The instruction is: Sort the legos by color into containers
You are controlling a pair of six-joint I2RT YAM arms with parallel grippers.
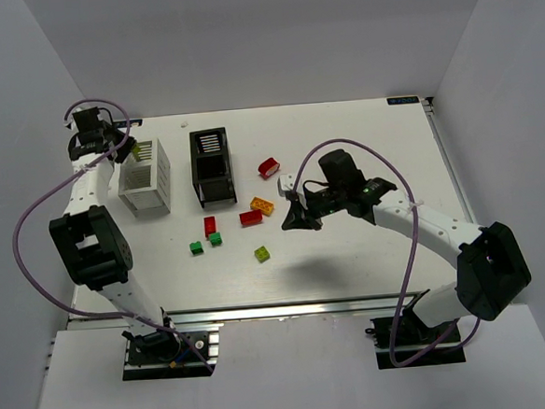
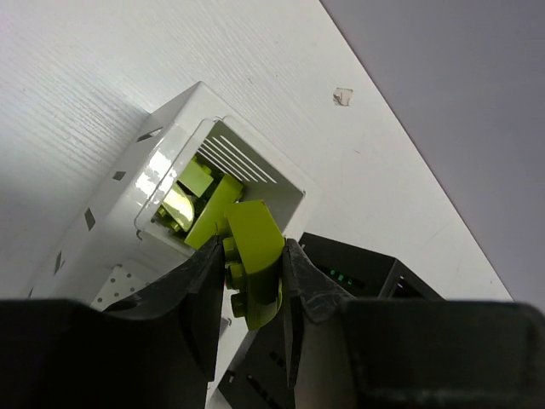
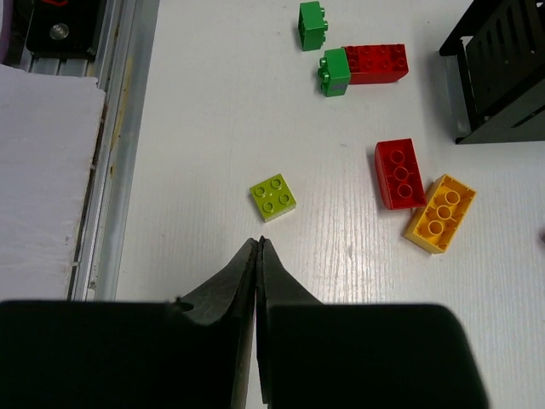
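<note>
Left fingers (image 2: 254, 249) clamp lime brick (image 2: 255, 232) above white bin (image 2: 111, 213), over compartment holding lime pieces: colour match. Right fingers (image 3: 258, 247) pressed together, empty, above loose bricks (image 3: 398, 173) right of white bin, likely before next pick.

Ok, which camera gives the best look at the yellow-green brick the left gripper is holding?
Left wrist: the yellow-green brick fills the middle, pinched in the left gripper above the white bin. Top external shows it only as a small speck; right wrist misses it.
</note>
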